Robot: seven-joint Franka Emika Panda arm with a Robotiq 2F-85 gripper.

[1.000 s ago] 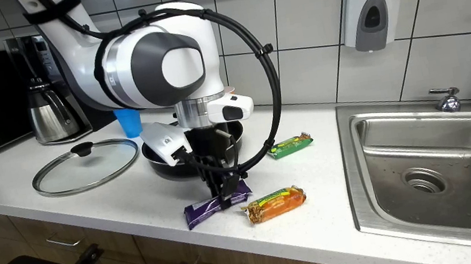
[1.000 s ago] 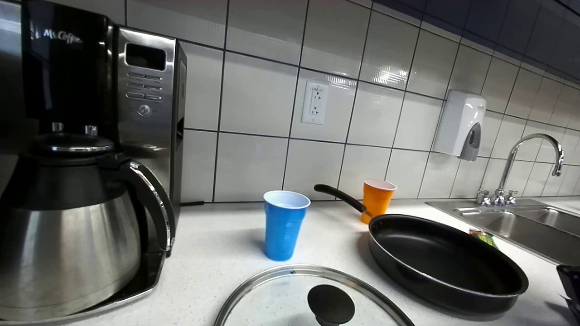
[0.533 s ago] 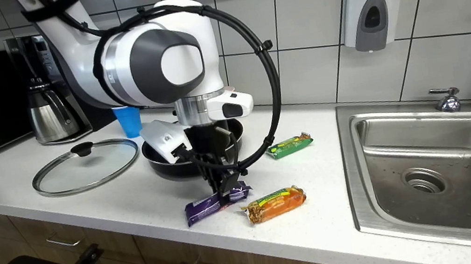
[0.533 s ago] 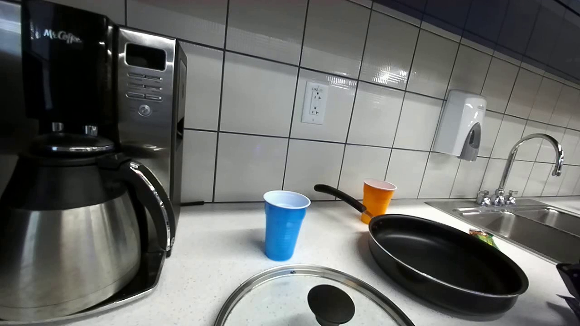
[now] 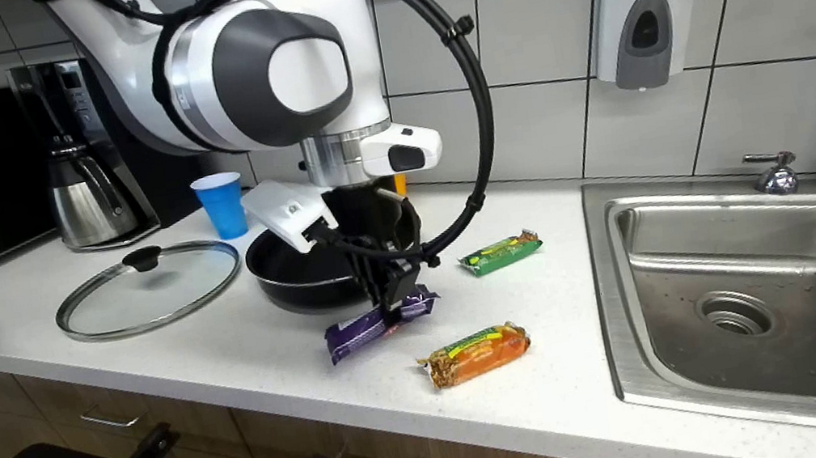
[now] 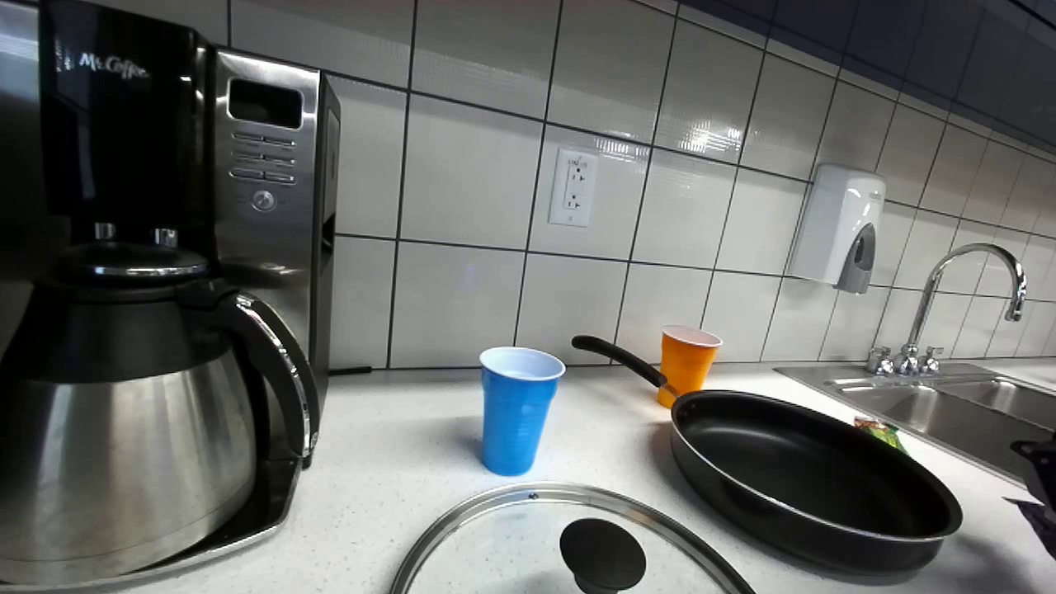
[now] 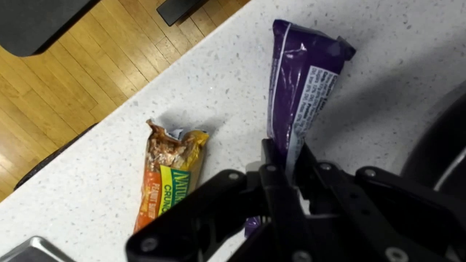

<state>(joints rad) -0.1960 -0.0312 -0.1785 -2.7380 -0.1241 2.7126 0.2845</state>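
Note:
My gripper [image 5: 391,305] is shut on a bar in a shiny purple wrapper [image 5: 353,334], around its middle. In the wrist view the purple bar [image 7: 300,69] sticks out past the fingertips [image 7: 287,154], and its other end shows below the left finger. The bar is a little above the counter and slightly tilted. A bar in an orange wrapper [image 5: 479,354] lies in front of the gripper; it also shows in the wrist view [image 7: 165,182]. A green-wrapped bar [image 5: 502,253] lies farther back. In an exterior view only a bit of the gripper [image 6: 1044,466] shows.
A black frying pan [image 6: 767,513] stands just behind the gripper, its handle toward an orange cup [image 6: 687,367]. A blue cup [image 5: 223,209], a glass lid [image 5: 170,279] and a coffee maker [image 5: 91,181] stand to one side. A sink [image 5: 625,326] lies on the opposite side.
My gripper has risen with the purple bar in it, moving up and slightly back toward the pan. The orange and green bars, pan, lid and cups have not moved.

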